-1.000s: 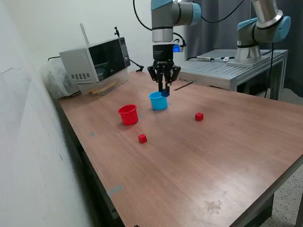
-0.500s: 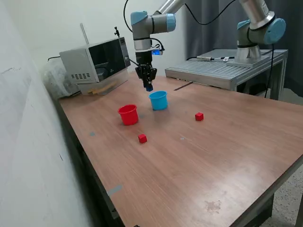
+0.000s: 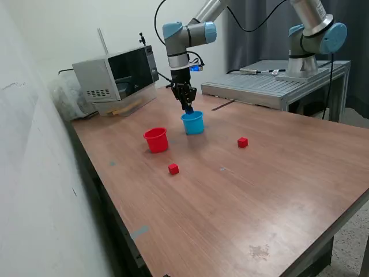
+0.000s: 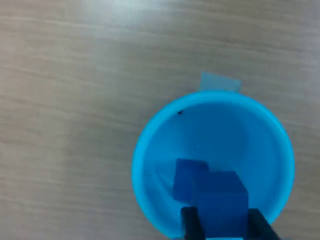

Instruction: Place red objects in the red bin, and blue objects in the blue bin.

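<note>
1. On my remote exterior view, the nearest task item is a red cube (image 3: 173,168), resting on the wooden table (image 3: 248,196) in front of the cups.
2. A second red cube (image 3: 243,142) sits farther toward the exterior view's right, well apart from the first and from both cups.
3. The red cup (image 3: 156,139) stands upright on the table, behind the first red cube. I cannot see into it from this angle.
4. The light blue cup (image 3: 193,123) stands upright just beside the red cup, on the exterior view's right of it; the two are near but apart.
5. The gripper (image 3: 187,107) points straight down just above the light blue cup's rim, on the side toward the exterior view's left.
6. My wrist view confirms the end effector state: the two fingers (image 4: 191,226) are clamped on a dark blue cube (image 4: 221,204), which hangs over the mouth of the light blue cup (image 4: 150,150).
7. A second dark blue cube (image 4: 185,177) lies on the cup floor, partly covered by the held cube.
8. A pale tape patch (image 4: 220,82) lies on the table against the cup's outer rim.
9. At the far edge, a microwave (image 3: 115,72) stands behind the cups.
10. A second arm (image 3: 314,34) stands on a metal bench (image 3: 271,86) at the far exterior right.
</note>
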